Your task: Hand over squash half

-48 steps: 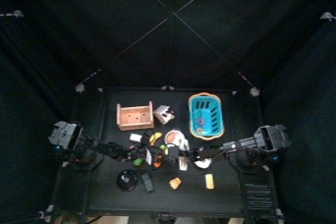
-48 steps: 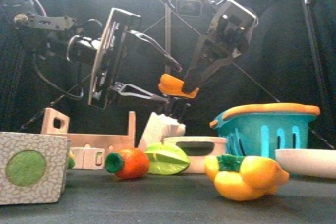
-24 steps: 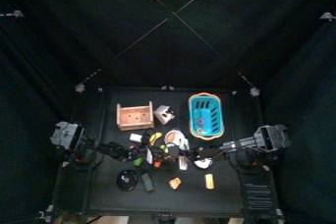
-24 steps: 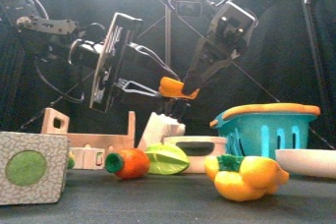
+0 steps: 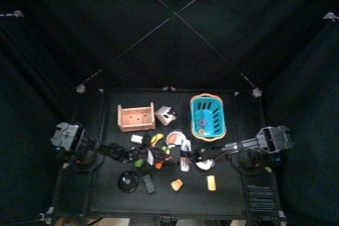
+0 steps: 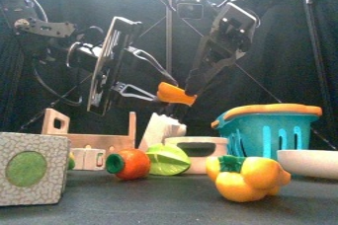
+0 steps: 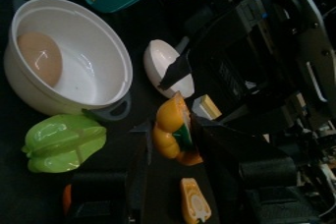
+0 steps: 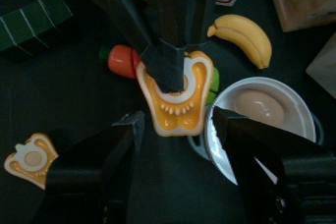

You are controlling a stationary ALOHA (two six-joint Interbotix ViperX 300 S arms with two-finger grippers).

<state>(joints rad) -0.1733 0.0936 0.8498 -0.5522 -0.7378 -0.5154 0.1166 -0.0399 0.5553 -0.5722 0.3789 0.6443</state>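
Front view: I see the left gripper (image 6: 156, 91) holding the squash (image 6: 176, 93) in mid-air; the right gripper (image 6: 193, 79) is wide, let go.

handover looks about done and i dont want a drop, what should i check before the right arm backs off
1. Left gripper shut on the squash half: ok, its fingers pinch the squash's wide end in the right wrist view.
2. Right gripper open: ok, its jaws stand apart with a gap on each side of the squash.
3. Squash clear of the table: ok, it hangs in mid-air in the front view.
4. Firmness of the left grip: cannot tell.
5. Space beneath: not ok, a white bowl lies below.
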